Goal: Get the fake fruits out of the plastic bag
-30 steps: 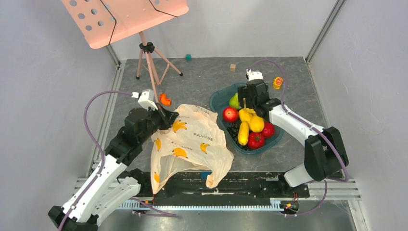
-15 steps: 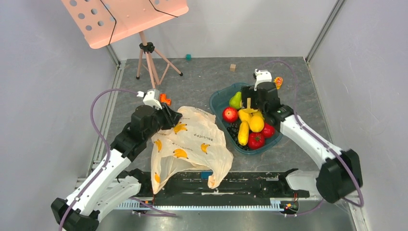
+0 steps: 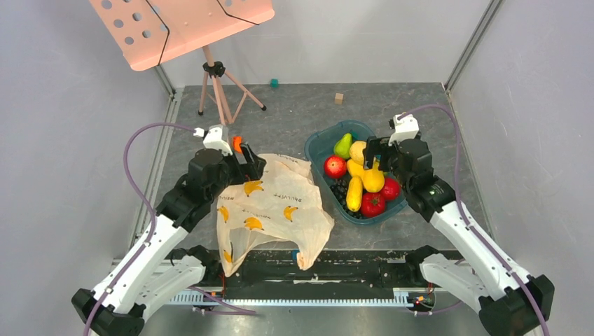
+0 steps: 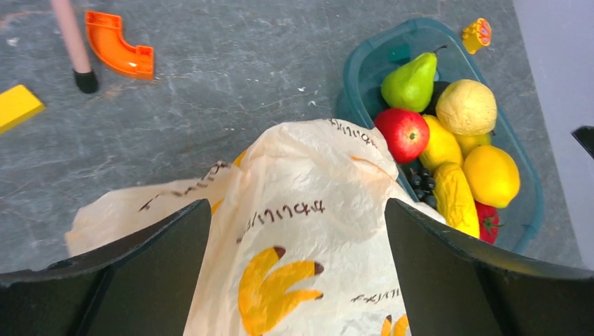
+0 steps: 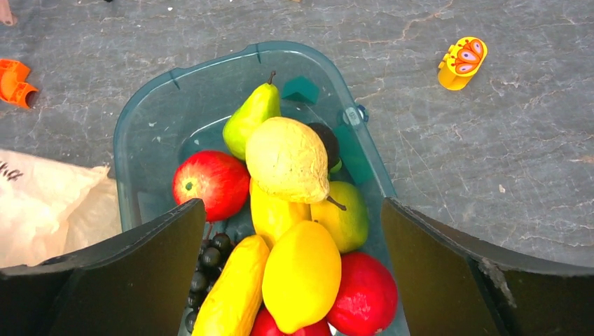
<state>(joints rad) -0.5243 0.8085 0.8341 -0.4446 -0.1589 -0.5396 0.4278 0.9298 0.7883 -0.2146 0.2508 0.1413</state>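
The plastic bag (image 3: 273,210), cream with printed yellow bananas, lies crumpled at the table's near middle and looks flat; what it holds is hidden. My left gripper (image 3: 252,166) hovers open over its far edge, and the bag (image 4: 301,238) shows loose between the fingers (image 4: 140,273). The fake fruits are piled in the teal tray (image 5: 150,105): green pear (image 5: 251,117), pale lemon (image 5: 287,159), red apple (image 5: 210,183), yellow lemon (image 5: 301,276) and a long yellow piece (image 5: 228,294). My right gripper (image 5: 293,206) stands open above the pile, holding nothing.
Black grapes (image 5: 206,259) lie in the tray too. A pink music stand's tripod (image 3: 213,91) stands at the far left, with an orange curved piece (image 4: 115,49) and a yellow block (image 4: 17,105) near it. A small yellow toy (image 5: 461,63) lies right of the tray.
My left gripper opened and let go of the bag, which sank flatter. My right arm drew back toward the right, uncovering a pale lemon on top of the pile.
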